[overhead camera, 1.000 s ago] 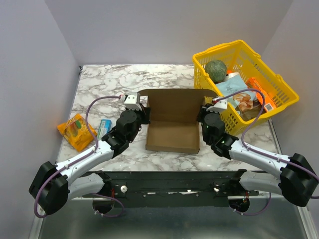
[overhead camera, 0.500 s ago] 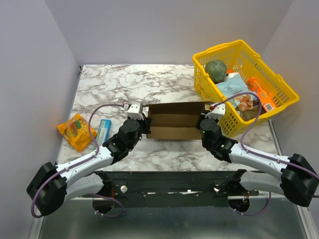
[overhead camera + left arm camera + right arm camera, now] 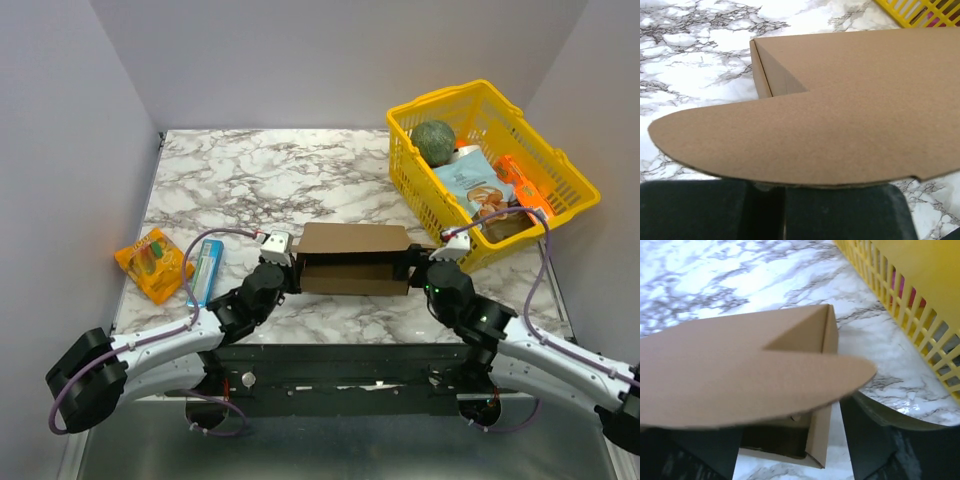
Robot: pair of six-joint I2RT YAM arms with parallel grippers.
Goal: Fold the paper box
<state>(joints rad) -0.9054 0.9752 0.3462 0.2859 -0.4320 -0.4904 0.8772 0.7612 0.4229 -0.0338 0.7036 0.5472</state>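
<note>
The paper box (image 3: pixel 350 258) is plain brown cardboard and lies mid-table, its lid folded only partway down over the tray, the front still open. My left gripper (image 3: pixel 288 272) is at its left end and my right gripper (image 3: pixel 418 268) at its right end. In the left wrist view the left gripper (image 3: pixel 784 212) is shut, and the lid's rounded side flap (image 3: pixel 790 145) lies across its fingertips, not pinched between them. In the right wrist view the right gripper (image 3: pixel 790 440) stands open. The lid's right flap (image 3: pixel 765 380) hangs over the gap, and the tray's corner (image 3: pixel 820 440) sits between the fingers.
A yellow basket (image 3: pixel 403 150) of groceries, with a green ball (image 3: pixel 434 140), stands at the back right, close to the box's right end (image 3: pixel 900 285). An orange packet (image 3: pixel 152 262) and a blue-green carton (image 3: pixel 205 268) lie to the left.
The lid has swung from upright partway down over the tray. Both arms have drawn back toward the near edge with it. The right gripper has gone from shut to open.
</note>
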